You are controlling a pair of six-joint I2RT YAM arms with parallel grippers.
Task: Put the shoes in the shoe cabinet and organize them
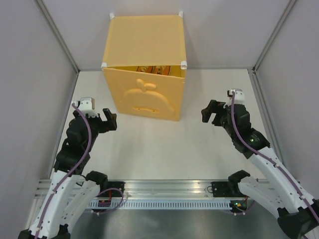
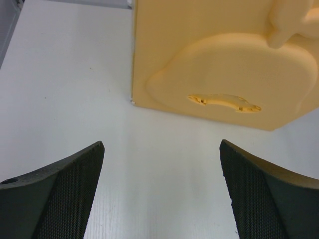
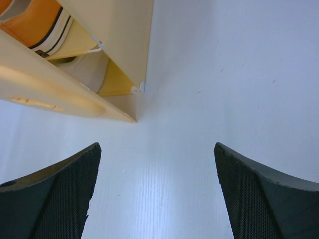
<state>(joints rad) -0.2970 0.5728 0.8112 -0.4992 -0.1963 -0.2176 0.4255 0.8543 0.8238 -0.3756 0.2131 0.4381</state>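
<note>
White table [image 1: 149, 154], grey walls on three sides. The shoe cabinet [image 1: 144, 45] stands at the back centre. Its door [image 1: 147, 97] is ajar, with a gap along its right edge.

Through that gap my right wrist camera shows an orange shoe [image 3: 45, 25] on the shelf and a pale shape below it. No shoes lie on the table, so I judge loading done and only the door left.

Left gripper [image 1: 108, 119] is spread wide, empty and well short of the door. Right gripper [image 1: 212, 112] is also spread and empty, off the cabinet's right corner.

Risks:
- The plastic cabinet looks light, so a push on the door may slide it back instead of closing it.
- A shoe crowding the opening could hold the door off.
- My right finger could snag in the gap.
</note>
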